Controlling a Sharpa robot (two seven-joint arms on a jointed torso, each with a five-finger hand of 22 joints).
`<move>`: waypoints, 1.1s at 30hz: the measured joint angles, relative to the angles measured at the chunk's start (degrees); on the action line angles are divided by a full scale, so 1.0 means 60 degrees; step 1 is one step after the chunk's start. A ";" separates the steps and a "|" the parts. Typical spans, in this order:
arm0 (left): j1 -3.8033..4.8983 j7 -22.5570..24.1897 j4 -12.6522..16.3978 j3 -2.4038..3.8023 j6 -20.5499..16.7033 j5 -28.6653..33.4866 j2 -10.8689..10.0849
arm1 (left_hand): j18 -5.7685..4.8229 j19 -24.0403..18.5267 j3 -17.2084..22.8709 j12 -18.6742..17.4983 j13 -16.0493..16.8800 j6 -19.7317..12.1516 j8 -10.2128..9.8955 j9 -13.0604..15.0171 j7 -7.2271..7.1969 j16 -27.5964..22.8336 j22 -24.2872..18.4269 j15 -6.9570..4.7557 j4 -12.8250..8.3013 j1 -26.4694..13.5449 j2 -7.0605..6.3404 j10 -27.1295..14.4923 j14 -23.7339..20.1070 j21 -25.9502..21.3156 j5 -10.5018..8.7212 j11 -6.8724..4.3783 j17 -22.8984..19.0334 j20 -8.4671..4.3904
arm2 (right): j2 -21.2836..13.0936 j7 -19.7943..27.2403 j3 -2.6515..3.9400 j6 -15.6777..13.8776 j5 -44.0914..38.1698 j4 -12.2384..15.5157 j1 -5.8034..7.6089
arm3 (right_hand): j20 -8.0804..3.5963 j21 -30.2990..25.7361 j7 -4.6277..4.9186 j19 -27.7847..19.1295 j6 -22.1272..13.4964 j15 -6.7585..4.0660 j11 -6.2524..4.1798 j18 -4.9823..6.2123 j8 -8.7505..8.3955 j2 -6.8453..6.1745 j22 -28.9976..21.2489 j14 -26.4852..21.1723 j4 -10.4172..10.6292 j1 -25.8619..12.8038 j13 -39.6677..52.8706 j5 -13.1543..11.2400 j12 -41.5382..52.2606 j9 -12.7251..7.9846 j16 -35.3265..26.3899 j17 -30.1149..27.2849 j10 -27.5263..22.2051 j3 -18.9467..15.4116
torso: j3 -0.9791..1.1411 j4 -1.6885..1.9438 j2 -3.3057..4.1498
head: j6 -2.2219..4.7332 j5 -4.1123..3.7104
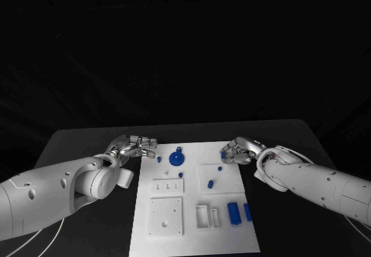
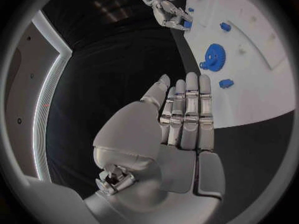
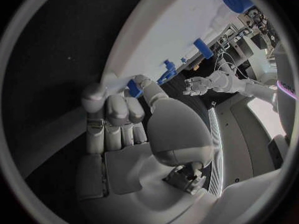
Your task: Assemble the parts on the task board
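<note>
Parts on the task board (image 1: 232, 235) mostly lie loose, so assembly looks barely begun. Left hand (image 1: 133, 147) hovers over the table (image 1: 77, 142) at the board's far left corner, fingers straight and together, holding nothing; the blue gear (image 1: 176, 158) lies just beside it, inboard. Right hand (image 1: 238, 151) pinches a small blue part (image 1: 224, 156) at the board's far right edge; two blue blocks (image 1: 232, 212) lie nearer the robot.
</note>
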 measured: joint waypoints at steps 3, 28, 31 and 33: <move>0.0000 -0.0001 0.0000 0.0000 0.0002 -0.0004 0.0000 | -0.0001 0.0000 0.0000 0.0000 0.0000 0.0000 0.0000 0.0000 0.0000 0.0000 0.0000 0.0000 0.0000 0.0000 0.0000 0.0000 0.0000 0.0000 0.0000 0.0000 0.0000 0.0000 | 0.0004 0.0003 0.0000 -0.0001 0.0000 0.0000 -0.0002 | 0.0000 0.0000 -0.0051 -0.0001 0.0180 0.0000 -0.0020 -0.0001 -0.0001 0.0090 0.0000 0.0000 0.0010 0.0012 0.0007 -0.0247 0.0000 -0.0002 0.0000 0.0002 -0.0022 0.0160 | -0.0005 0.0003 0.0000 | -0.0002 -0.0001; 0.0000 -0.0092 0.0000 0.0004 0.0057 -0.0150 -0.0009 | -0.0001 0.0048 -0.0039 0.0000 0.0000 0.0175 0.0000 0.0011 -0.0106 0.0168 0.0121 -0.0107 0.0039 0.0021 0.0050 0.0180 0.0148 0.0117 -0.0042 -0.0106 0.0056 -0.0048 | -0.0071 -0.0220 -0.0034 -0.0323 0.0255 0.0229 -0.0054 | -0.0140 0.0162 -0.0282 0.0001 0.0899 -0.0141 -0.0260 -0.0145 -0.0015 0.0240 0.0000 0.0068 0.0245 0.0090 0.0095 -0.1236 0.0000 0.0005 0.0083 0.0173 0.0080 0.1047 | -0.0010 -0.0002 -0.0006 | 0.0013 -0.0026; 0.0005 -0.0275 0.0031 0.0010 0.0078 -0.0323 -0.0009 | -0.0002 0.0455 -0.0131 0.0000 0.0000 0.0424 0.0000 0.0002 -0.0216 0.0586 0.0199 -0.0291 0.0131 -0.0118 0.0037 0.0531 0.0642 0.0338 -0.0081 -0.0212 0.0323 -0.0206 | -0.0127 -0.0469 -0.0033 -0.0296 0.0276 0.0417 -0.0007 | -0.0140 0.0162 -0.0284 0.0001 0.0900 -0.0140 -0.0259 -0.0146 -0.0014 0.0239 0.0001 0.0067 0.0281 0.0091 0.0095 -0.1432 0.0000 0.0005 0.0083 0.0173 0.0080 0.1083 | -0.0016 -0.0002 -0.0028 | 0.0045 -0.0018; 0.0012 -0.0448 0.0059 0.0013 0.0083 -0.0463 -0.0010 | -0.0001 0.0679 -0.0188 -0.0040 0.0000 0.0568 0.0000 -0.0070 -0.0281 0.0969 0.0282 -0.0422 0.0188 -0.0242 0.0037 0.0732 0.0841 0.0507 -0.0081 -0.0301 0.0621 -0.0335 | -0.0147 -0.0666 -0.0022 -0.0244 0.0269 0.0558 0.0063 | -0.0140 0.0162 -0.0285 0.0001 0.0902 -0.0140 -0.0259 -0.0145 -0.0013 0.0238 0.0007 0.0068 0.0284 0.0091 0.0095 -0.1457 0.0000 0.0005 0.0083 0.0173 0.0080 0.1086 | -0.0021 -0.0006 -0.0047 | 0.0059 0.0003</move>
